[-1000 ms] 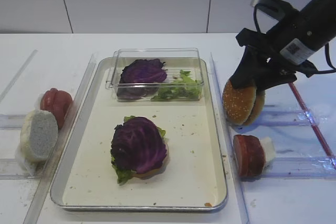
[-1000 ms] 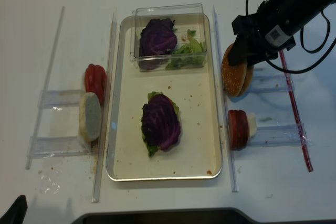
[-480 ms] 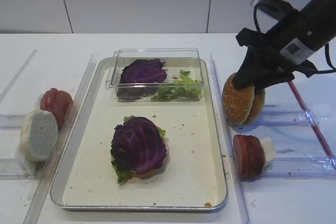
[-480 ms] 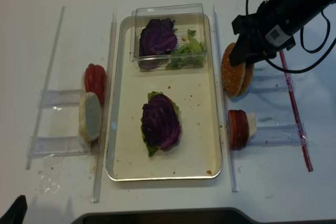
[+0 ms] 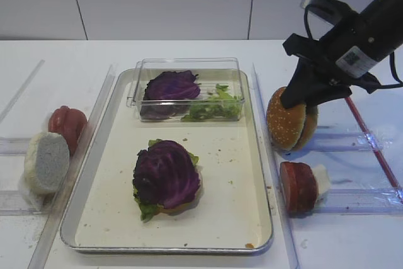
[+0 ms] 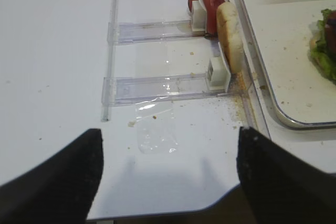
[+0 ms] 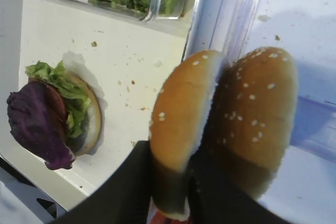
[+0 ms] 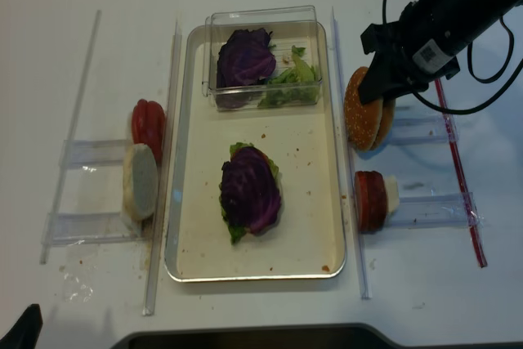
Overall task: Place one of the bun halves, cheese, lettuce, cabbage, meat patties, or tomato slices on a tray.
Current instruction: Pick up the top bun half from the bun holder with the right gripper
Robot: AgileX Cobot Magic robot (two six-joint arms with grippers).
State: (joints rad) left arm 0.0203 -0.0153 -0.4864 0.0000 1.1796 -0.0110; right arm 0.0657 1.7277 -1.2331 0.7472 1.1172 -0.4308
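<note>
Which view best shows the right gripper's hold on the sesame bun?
The right wrist view: the right gripper has a dark finger on each side of the nearer sesame bun, seen close up. Both overhead views show the bun edge-on beside the tray, with just one finger seen against it. The left wrist view misses it.

The right gripper [image 7: 170, 192] is hiding the lower edge of the nearer bun [image 7: 181, 129] in the right wrist view, so how far its fingers are closing cannot be told. The frame's bottom is cutting the fingers off. In the high view a finger is covering a small part of the sesame bun top. The cabbage [image 5: 165, 173] is concealing most of the bun bottom and lettuce [image 5: 146, 208] beneath it. The left gripper's fingers [image 6: 58, 182] are showing only as dark blurred shapes, their bases cropped.
</note>
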